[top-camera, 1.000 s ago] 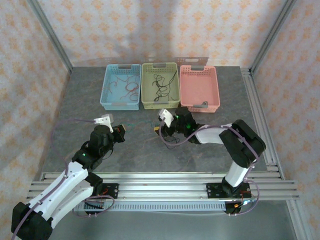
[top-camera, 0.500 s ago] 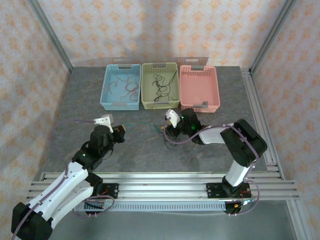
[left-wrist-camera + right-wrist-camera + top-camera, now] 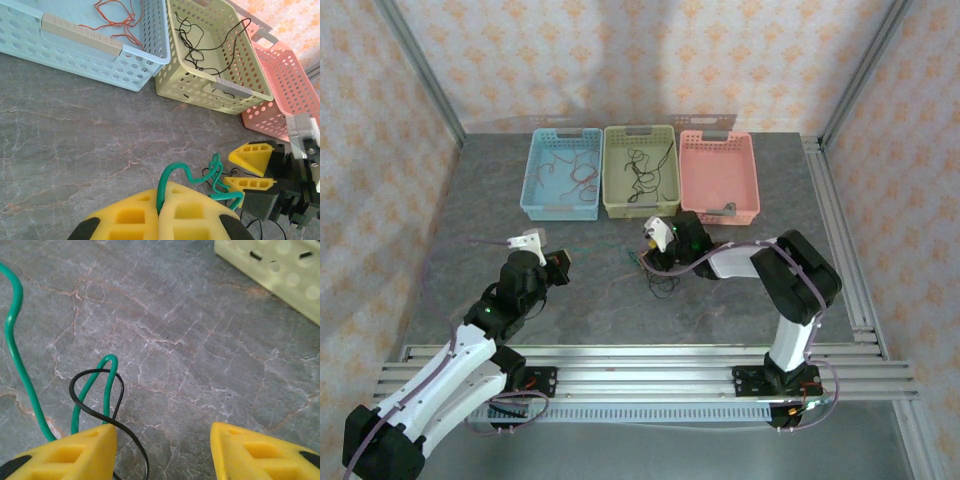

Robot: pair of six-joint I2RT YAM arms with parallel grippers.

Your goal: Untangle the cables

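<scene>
My left gripper [image 3: 160, 194] is shut on a green cable [image 3: 173, 169], which curls away to the right towards a small tangle [image 3: 658, 272] of green and black cables on the table. My right gripper [image 3: 162, 442] stands open just over that tangle, with bare table between its fingers. A loop of green cable [image 3: 106, 363] and a black cable [image 3: 98, 414] cross at its left finger [image 3: 70, 452]. In the top view the left gripper [image 3: 559, 262] is left of the tangle and the right gripper [image 3: 646, 254] is over it. The right gripper's yellow fingers [image 3: 252, 156] also appear in the left wrist view.
Three baskets stand side by side at the back: blue [image 3: 535, 172] with reddish cables, yellow-green [image 3: 613, 172] with black cables, pink [image 3: 718, 175]. Metal rails [image 3: 640, 360] run along the near edge, and another runs down the right side [image 3: 832, 230].
The right gripper shifted a little to the right, then back left over the tangle, its jaws slightly narrower. The left arm has held still with the green cable.
</scene>
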